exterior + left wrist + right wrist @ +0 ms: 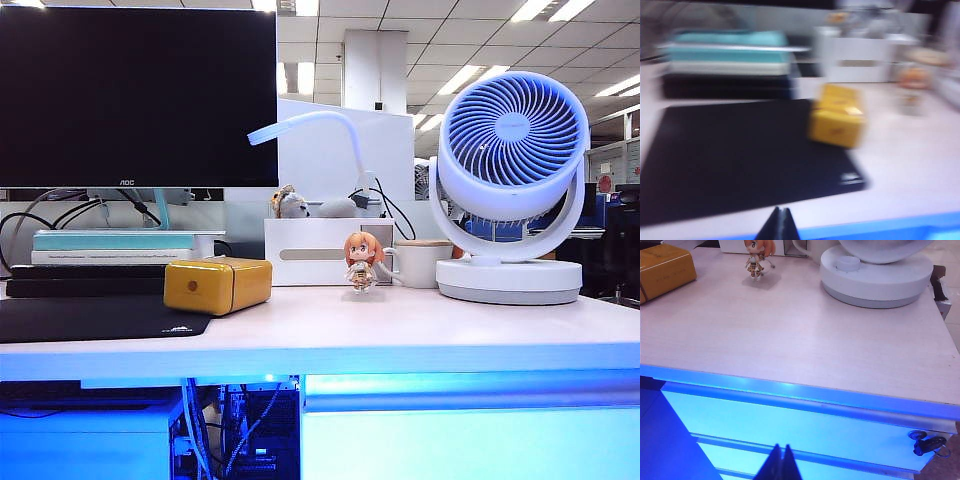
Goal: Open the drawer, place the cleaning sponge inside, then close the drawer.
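The drawer [470,440] is the wide blue-lit white panel under the desk top at the right, and its front [790,422] looks closed. The cleaning sponge is out of view in every frame. My left gripper [781,212] is shut and empty, just in front of the desk's front edge by the black mouse mat [740,155]; this view is blurred. My right gripper [781,447] is almost shut, and it hangs in front of the drawer panel below the desk edge. Neither gripper shows in the exterior view.
A glossy golden-yellow box [217,284] sits beside the mouse mat [90,318]. A small figurine [362,262], a mug [420,264] and a white fan [510,200] stand further right. Stacked books [110,255] and a monitor [135,95] fill the back left. A key [927,444] sticks out of the drawer's right end.
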